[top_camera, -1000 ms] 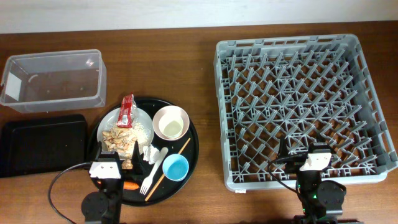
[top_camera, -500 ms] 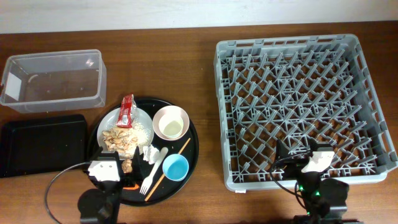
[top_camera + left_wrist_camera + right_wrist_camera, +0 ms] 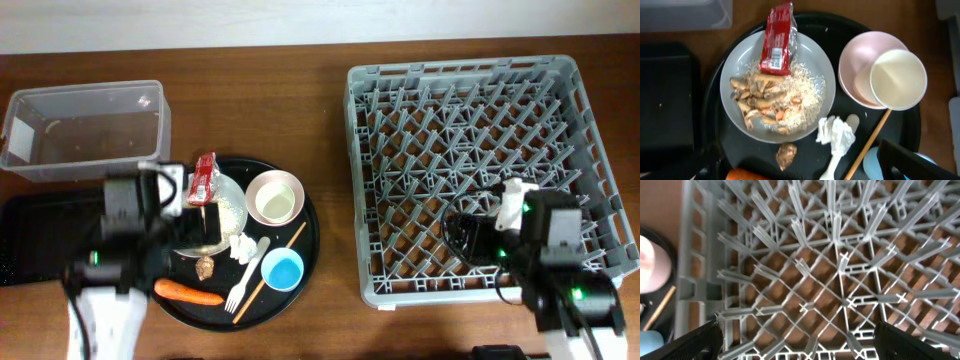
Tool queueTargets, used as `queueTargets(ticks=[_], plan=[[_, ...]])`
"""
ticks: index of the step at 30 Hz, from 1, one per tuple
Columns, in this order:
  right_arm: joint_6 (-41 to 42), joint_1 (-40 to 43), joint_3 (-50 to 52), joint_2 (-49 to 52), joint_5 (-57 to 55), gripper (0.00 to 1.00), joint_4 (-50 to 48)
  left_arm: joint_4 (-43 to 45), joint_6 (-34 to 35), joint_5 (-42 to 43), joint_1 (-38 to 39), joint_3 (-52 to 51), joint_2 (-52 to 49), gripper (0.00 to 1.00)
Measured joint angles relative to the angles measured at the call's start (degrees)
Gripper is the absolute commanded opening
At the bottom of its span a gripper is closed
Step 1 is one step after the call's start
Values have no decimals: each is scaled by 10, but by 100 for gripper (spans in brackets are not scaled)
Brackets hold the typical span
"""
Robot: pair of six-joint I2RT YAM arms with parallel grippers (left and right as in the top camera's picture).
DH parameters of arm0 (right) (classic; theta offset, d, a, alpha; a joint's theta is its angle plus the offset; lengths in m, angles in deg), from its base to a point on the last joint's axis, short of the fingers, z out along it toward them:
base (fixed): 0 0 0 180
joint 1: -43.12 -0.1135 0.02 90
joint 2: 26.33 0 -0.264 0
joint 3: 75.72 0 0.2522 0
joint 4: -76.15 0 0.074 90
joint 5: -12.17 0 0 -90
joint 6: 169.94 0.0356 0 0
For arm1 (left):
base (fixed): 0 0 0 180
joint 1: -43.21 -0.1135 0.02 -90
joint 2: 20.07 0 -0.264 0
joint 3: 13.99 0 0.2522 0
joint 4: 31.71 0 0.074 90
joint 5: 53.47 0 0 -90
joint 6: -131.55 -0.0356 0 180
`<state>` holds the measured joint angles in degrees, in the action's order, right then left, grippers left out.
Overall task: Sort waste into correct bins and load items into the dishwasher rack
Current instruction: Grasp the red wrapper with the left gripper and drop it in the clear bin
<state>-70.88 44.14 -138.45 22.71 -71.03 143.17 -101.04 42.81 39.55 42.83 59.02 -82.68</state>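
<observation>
Red wrapper (image 3: 777,45) across the plate (image 3: 810,52) far rim, bowl (image 3: 855,82) just beside.

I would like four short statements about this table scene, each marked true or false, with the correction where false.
1. The red wrapper lies on the grey plate. True.
2. The blue cup stands in the dishwasher rack. False: it stands on the round black tray.
3. The carrot lies on the plate. False: it lies on the tray, off the plate.
4. The white tissue lies on the tray beside the plate. True.
</observation>
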Motion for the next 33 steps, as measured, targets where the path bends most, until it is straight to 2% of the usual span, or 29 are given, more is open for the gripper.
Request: queueTargets(ticks=[3, 7, 12, 15, 16, 18, 24, 26, 27, 29, 33], plan=[[0, 0, 0, 35, 2, 99, 17, 43, 0, 0, 0, 28, -84, 99], [0, 0, 0, 38, 2, 99, 21, 155, -2, -16, 0, 33, -218, 99], [0, 0, 0, 40, 2, 99, 21, 286, -2, -52, 0, 35, -331, 98], [0, 0, 0, 40, 2, 99, 21, 289, -3, -65, 0, 35, -367, 76], [-1, 0, 0, 40, 2, 99, 21, 289, -4, -66, 0, 35, -374, 63], [0, 0, 0, 40, 2, 99, 21, 289, -5, -68, 0, 35, -384, 50], [0, 0, 0, 40, 2, 99, 21, 272, -6, -67, 0, 35, -394, 47], [0, 0, 0, 40, 2, 99, 21, 269, -6, -67, 0, 35, -410, 30], [0, 0, 0, 40, 2, 99, 21, 267, -9, -67, 0, 35, -419, 17], [0, 0, 0, 40, 2, 99, 21, 268, -7, -67, 0, 35, -422, 2], [0, 0, 0, 40, 2, 99, 21, 248, -9, -68, 0, 57, -422, 0]])
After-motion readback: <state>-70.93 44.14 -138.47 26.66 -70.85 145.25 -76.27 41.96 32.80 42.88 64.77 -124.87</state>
